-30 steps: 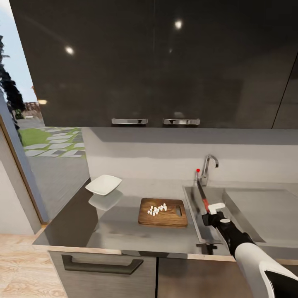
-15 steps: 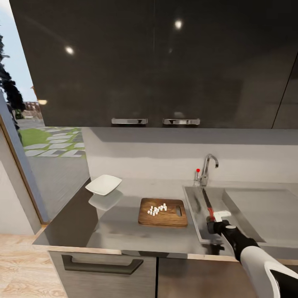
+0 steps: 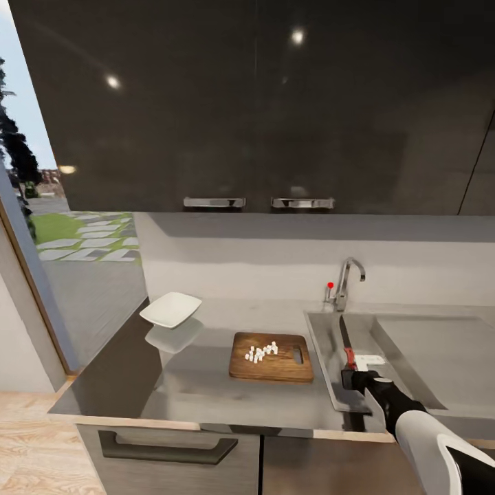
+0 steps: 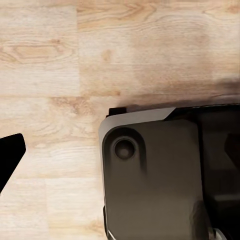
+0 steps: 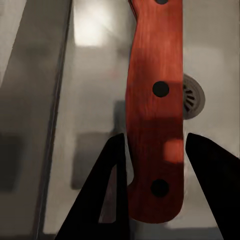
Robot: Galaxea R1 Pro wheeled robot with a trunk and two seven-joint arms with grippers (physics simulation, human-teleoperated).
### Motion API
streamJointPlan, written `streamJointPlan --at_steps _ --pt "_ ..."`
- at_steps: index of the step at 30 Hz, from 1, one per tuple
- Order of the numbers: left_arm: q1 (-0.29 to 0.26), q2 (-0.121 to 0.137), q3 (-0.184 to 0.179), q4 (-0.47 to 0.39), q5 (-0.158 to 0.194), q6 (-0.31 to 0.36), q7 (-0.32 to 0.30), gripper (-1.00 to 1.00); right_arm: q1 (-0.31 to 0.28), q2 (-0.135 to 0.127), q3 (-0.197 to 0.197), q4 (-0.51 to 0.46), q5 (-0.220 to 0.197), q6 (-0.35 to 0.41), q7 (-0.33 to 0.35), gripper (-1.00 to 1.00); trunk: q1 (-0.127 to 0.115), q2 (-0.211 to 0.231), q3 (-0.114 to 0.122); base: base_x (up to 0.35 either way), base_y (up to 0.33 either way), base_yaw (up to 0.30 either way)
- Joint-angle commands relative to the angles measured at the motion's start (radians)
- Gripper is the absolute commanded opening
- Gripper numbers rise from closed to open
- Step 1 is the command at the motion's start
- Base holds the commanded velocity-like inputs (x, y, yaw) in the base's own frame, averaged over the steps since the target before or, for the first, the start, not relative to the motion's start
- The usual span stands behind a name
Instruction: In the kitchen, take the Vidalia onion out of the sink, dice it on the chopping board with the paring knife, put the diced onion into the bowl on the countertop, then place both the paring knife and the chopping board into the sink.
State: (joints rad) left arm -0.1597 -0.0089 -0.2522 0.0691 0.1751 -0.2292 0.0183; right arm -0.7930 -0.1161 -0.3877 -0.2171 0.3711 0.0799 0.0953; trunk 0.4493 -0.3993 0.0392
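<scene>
Tiny white dice of the Vidalia onion (image 3: 260, 353) sit in a small pile on the brown chopping board (image 3: 271, 369), which lies flat on the countertop (image 3: 199, 388) just left of the sink (image 3: 412, 344). The white bowl (image 3: 170, 309) stands at the counter's far left. My right gripper (image 3: 359, 368) is low in the basin, open around the red handle of the paring knife (image 3: 345, 335); the dark blade points toward the faucet (image 3: 348, 276). In the right wrist view the handle (image 5: 155, 115) lies between both fingers (image 5: 110, 190), above the drain (image 5: 192, 97). The left wrist view shows one finger (image 4: 10, 155) of my left gripper over wooden floor.
Dark wall cabinets (image 3: 254, 103) hang low over the counter. The flat drainboard (image 3: 447, 350) extends right of the basin. A drawer handle (image 3: 168, 450) sits below the counter edge. A tall window (image 3: 41, 240) stands at the left. My own base (image 4: 155, 185) shows under the left wrist.
My right gripper has sunk and drawn back toward the counter's front, bringing the knife from a raised tilt down into the sink basin. The head view shifted slightly.
</scene>
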Motion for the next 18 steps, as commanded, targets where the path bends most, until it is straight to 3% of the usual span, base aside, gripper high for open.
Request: streamJointPlan --at_steps 1,18 --pt "-0.001 -0.001 -0.009 0.005 0.008 -0.007 0.002 1.00 0.000 0.001 -0.009 0.010 0.007 0.005 0.007 -1.00 0.001 -0.001 0.000 0.205 0.000 0.000" --pt "-0.001 -0.003 -0.009 0.005 0.008 -0.007 0.000 1.00 0.000 0.001 -0.010 0.070 0.005 0.009 -0.009 -1.00 0.001 -0.001 0.000 0.145 -0.024 0.000"
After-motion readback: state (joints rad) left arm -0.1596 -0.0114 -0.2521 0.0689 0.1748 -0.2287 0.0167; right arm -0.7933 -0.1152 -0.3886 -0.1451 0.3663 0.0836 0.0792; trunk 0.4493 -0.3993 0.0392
